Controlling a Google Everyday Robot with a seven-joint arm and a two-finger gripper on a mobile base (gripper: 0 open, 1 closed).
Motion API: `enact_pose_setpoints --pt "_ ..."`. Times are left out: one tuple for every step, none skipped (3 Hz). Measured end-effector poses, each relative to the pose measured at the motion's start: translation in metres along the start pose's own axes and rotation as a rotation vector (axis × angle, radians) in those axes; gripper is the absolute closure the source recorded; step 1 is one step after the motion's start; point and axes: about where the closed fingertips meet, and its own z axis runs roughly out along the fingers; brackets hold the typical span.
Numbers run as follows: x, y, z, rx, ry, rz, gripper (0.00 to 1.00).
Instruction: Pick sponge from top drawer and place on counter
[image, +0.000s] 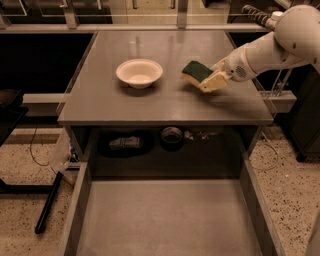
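The sponge (196, 71), dark green on top with a yellow layer below, is held tilted just above the right part of the grey counter (165, 105). My gripper (207, 80) reaches in from the right on a white arm and is shut on the sponge. The top drawer (167, 215) is pulled wide open below the counter's front edge, and its flat grey bottom shows nothing in it.
A white bowl (139, 73) stands on the counter left of the sponge. A dark shelf recess (165, 142) under the counter holds a round black object and other clutter. Speckled floor lies on both sides; a dark bar (47, 202) leans at the left.
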Motion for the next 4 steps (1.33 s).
enact_pose_setpoints --pt "0.0013 0.0065 0.0128 -0.069 0.01 -0.044 1.0" --pt "0.0015 0.0078 0.0135 -0.077 0.012 -0.048 0.82" --pt "0.0015 0.0078 0.0135 -0.077 0.012 -0.048 0.6" --pt "0.0015 0.0078 0.0135 -0.077 0.012 -0.048 0.36"
